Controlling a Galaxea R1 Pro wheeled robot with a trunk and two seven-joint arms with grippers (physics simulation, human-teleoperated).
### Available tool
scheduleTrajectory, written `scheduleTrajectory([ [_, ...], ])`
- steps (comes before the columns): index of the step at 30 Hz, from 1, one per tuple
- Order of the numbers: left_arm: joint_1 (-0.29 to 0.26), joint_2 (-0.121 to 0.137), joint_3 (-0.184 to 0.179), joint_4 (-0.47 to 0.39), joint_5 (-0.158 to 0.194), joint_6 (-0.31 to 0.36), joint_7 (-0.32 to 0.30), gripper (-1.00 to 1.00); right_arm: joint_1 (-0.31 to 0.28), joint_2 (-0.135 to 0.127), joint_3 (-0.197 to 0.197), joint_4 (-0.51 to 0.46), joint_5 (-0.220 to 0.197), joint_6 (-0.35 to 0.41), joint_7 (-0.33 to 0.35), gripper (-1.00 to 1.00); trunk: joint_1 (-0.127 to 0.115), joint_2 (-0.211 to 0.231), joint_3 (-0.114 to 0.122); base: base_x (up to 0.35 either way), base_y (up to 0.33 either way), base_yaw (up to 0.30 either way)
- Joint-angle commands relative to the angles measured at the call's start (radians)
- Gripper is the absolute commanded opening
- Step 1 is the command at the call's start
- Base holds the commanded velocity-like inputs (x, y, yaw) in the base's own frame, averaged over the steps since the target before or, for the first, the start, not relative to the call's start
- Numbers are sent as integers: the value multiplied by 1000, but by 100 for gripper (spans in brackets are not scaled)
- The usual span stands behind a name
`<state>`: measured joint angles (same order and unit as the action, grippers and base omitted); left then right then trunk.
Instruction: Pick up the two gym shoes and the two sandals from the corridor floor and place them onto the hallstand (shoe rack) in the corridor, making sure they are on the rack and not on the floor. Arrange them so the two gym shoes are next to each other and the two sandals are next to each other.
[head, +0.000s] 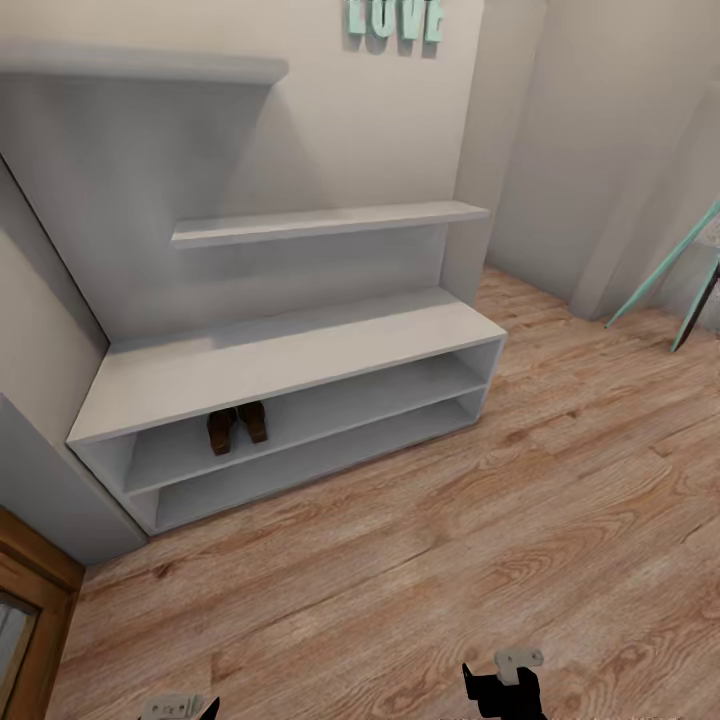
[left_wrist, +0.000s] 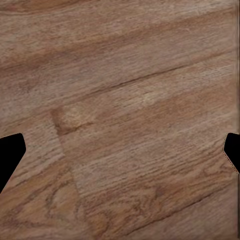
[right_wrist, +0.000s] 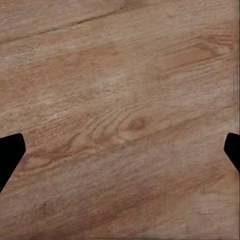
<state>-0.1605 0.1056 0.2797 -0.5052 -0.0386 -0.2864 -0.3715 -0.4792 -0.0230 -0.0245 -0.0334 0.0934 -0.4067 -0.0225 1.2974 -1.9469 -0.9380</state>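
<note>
Two sandals (head: 236, 426) sit side by side on the upper tier of the shoe rack (head: 290, 352). Left gripper (left_wrist: 120, 150) and right gripper (right_wrist: 120, 150) hang spread and empty over the floor (head: 480, 520). Advice: locate the sneakers, then approach low and square.

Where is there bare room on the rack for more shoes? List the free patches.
The hallstand's top board is bare from end to end. On the upper tier, the two sandals stand side by side near the left end; everything to their right, up to the right wall, is free. The visible part of the lower tier is bare too.
</note>
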Motion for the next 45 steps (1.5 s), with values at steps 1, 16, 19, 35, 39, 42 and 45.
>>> scheduleTrajectory([
  [1,-1,-1,7,0,-4,-2,-8,100,-1,0,-4,1,10,-3,-2,100,-4,7,2,0,0,-239],
  [16,-1,0,7,0,-4,-3,-8,100,0,-3,-8,0,5,-3,-2,100,-62,112,49,0,0,-288],
  [19,-1,1,6,0,-5,-3,-9,100,0,-3,-9,-1,-11,-3,-2,100,-73,133,59,0,0,-299],
  [35,-1,0,11,1,-4,-2,11,100,0,-26,-8,-1,-136,-1,-2,100,-96,175,78,0,0,-300],
  [39,-1,0,9,0,0,-3,72,100,0,-26,-7,-1,-137,-2,-2,100,-96,175,78,0,0,-300],
  [42,-1,0,6,-1,-2,-3,87,100,0,-26,-7,0,-138,-2,-2,100,-96,175,78,0,0,-300],
  [45,-1,-3,1,0,-4,-3,96,100,0,-26,-6,0,-138,-2,-2,100,-96,175,78,0,0,-300],
])
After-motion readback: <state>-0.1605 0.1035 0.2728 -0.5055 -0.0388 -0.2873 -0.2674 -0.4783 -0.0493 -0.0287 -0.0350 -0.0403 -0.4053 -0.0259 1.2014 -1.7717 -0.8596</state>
